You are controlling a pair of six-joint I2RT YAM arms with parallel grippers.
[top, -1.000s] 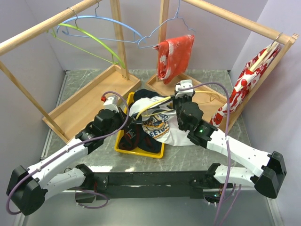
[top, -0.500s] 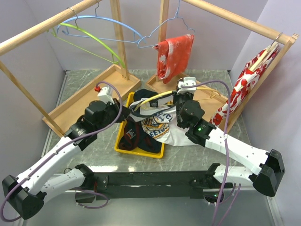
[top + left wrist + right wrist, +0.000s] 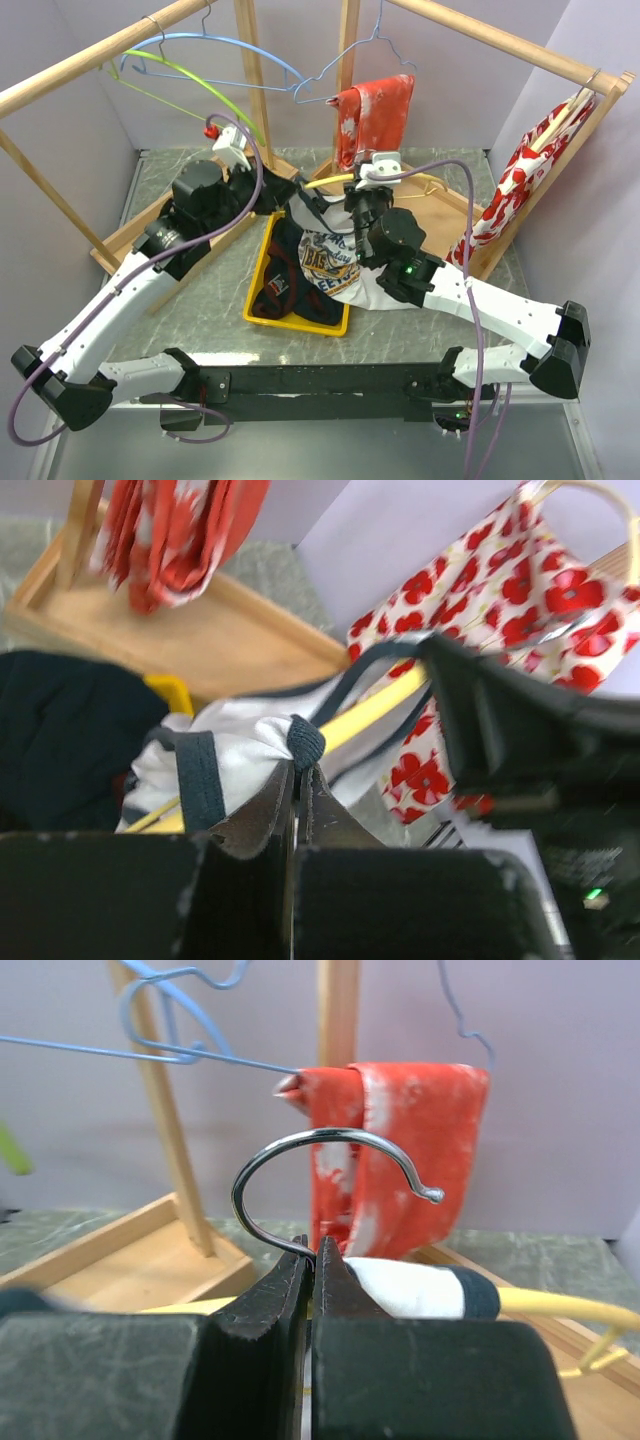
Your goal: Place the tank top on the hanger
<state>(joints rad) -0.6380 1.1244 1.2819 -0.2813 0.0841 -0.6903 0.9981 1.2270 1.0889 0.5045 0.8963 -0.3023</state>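
Note:
The tank top [image 3: 328, 268], white with navy trim and a printed graphic, hangs lifted between my two grippers over the yellow bin [image 3: 258, 272]. My left gripper [image 3: 288, 196] is shut on its navy-trimmed strap [image 3: 304, 742]. My right gripper [image 3: 358, 192] is shut on the yellow hanger [image 3: 428, 184] at the foot of its metal hook [image 3: 330, 1140]. A white strap [image 3: 410, 1288] of the top lies over the hanger's arm [image 3: 565, 1306] just right of my right fingertips. The yellow arm [image 3: 372, 708] also runs under the cloth beside the left gripper [image 3: 300, 768].
A dark clothes pile [image 3: 285, 290] fills the bin. Wooden rails carry a light-blue hanger [image 3: 215, 45], a lime-green hanger [image 3: 200, 82] and a red floral garment [image 3: 372, 118]. Another floral garment [image 3: 520, 175] hangs at the right. Wooden base trays [image 3: 180, 225] sit behind.
My left arm has risen and swung back, pulling the strap up and back. The right gripper has lifted the hanger a little and shifted left. The tank top now hangs higher.

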